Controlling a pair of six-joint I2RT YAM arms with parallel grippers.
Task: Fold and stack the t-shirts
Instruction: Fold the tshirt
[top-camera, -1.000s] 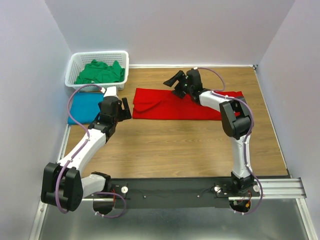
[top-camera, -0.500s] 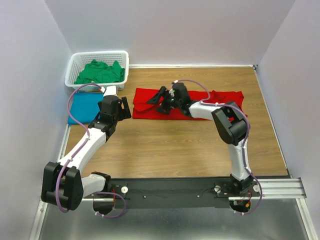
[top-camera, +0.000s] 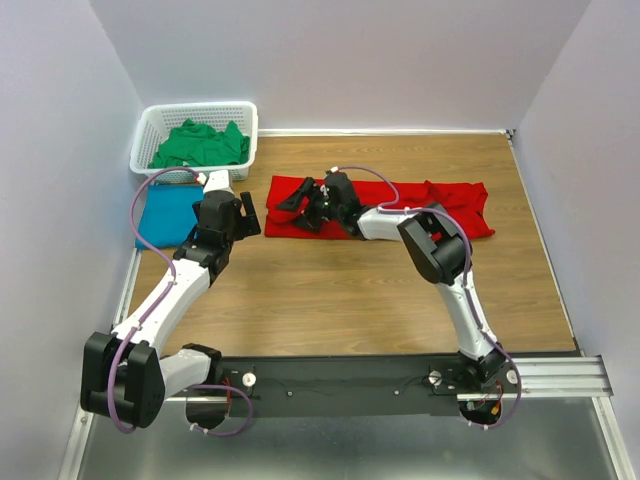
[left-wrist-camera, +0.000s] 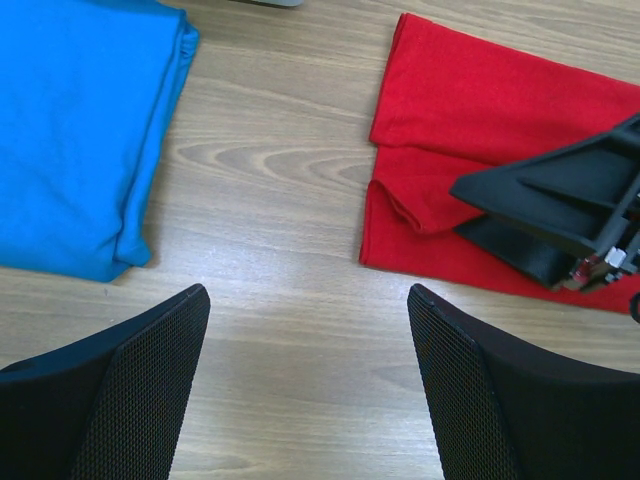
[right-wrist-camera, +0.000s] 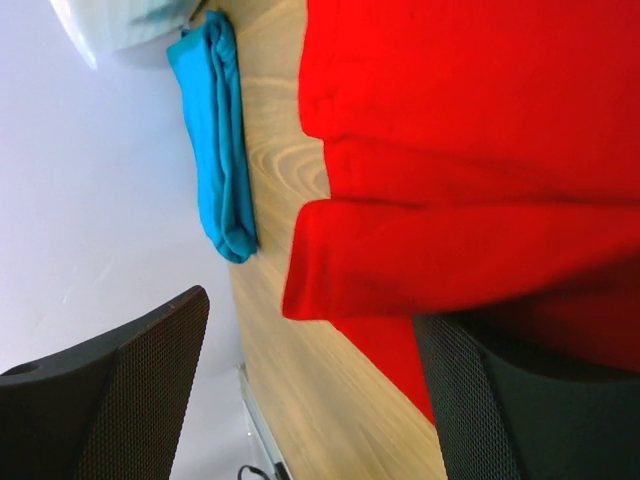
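The red t-shirt (top-camera: 420, 205) lies as a long folded band across the back of the table, its left end doubled over (left-wrist-camera: 470, 120). My right gripper (top-camera: 295, 208) hovers open over that left end, one finger above the red cloth (right-wrist-camera: 470, 140), nothing between the jaws. Over bare wood just left of the red shirt, my left gripper (top-camera: 252, 216) stands open and empty (left-wrist-camera: 308, 380). A teal blue t-shirt (top-camera: 168, 215) rests folded at the far left (left-wrist-camera: 70, 130). The green t-shirt (top-camera: 200, 145) sits crumpled in the basket.
The white lattice basket (top-camera: 200, 108) stands in the back left corner against the wall. Grey walls close in the table on the left, back and right. Bare wood (top-camera: 330, 290) stretches in front of the red shirt.
My right arm has swept leftwards along the red shirt, from its back middle to its left end, jaws open throughout. The left arm has hardly moved.
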